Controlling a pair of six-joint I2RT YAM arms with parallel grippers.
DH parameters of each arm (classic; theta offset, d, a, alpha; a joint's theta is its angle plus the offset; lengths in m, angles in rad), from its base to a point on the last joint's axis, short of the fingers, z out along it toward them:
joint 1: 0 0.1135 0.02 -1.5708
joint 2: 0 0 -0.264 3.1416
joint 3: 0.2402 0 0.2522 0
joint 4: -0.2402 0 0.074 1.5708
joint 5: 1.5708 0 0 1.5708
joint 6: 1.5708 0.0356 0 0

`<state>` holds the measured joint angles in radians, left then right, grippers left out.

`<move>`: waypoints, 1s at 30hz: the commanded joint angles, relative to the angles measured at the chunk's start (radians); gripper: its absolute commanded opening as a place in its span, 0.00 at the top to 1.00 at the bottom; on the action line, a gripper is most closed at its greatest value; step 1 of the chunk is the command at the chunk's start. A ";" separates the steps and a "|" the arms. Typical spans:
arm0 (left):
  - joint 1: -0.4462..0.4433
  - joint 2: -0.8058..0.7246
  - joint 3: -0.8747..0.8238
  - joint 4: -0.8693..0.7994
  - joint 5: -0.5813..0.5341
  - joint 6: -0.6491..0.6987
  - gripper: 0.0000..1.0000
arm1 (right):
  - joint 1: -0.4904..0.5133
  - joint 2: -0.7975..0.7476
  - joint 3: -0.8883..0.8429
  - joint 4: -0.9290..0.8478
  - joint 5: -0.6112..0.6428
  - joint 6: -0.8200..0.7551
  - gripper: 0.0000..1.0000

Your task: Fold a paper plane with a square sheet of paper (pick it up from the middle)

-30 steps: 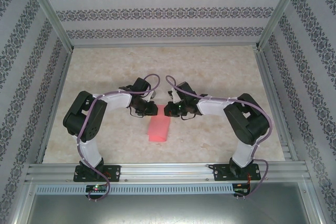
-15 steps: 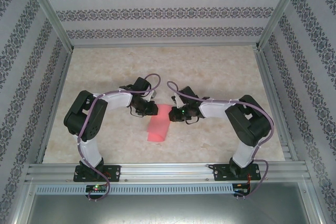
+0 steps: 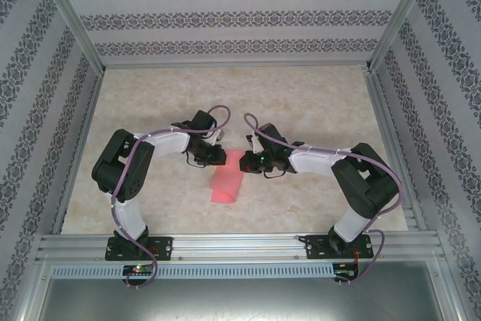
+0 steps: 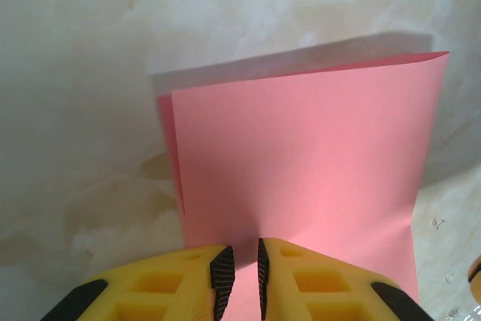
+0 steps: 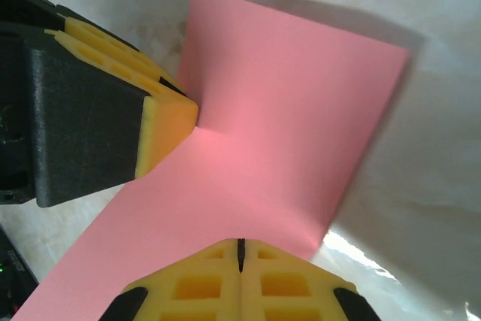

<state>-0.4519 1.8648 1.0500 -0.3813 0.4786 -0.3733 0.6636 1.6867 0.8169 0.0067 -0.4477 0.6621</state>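
left: left end effector — partly open near one edge of the square sheet of paper, which is pressed down under its fingertips. this pressure likely anchors that side so the doubled layers stay aligned. centre: the sheet, already folded in half, rests on the bench between the two arms. right: right end effector — jaws fully closed at the opposite edge, probably to steady or press the fold. whether it actually pinches paper cannot be told.
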 commanded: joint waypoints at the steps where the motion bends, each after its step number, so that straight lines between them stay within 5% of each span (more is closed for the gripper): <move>1: -0.003 0.136 -0.063 -0.054 -0.206 0.032 0.75 | 0.031 0.065 0.023 0.013 -0.036 0.012 0.98; 19: -0.002 0.139 -0.048 -0.075 -0.220 0.040 0.75 | 0.097 0.019 -0.160 -0.117 0.000 -0.031 0.99; 30: -0.002 0.137 -0.047 -0.074 -0.209 0.039 0.75 | 0.092 -0.195 -0.142 -0.031 0.008 0.083 0.98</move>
<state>-0.4519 1.8748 1.0676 -0.4011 0.4789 -0.3653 0.7555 1.5379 0.6548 -0.0406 -0.4381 0.6899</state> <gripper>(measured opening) 0.253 0.048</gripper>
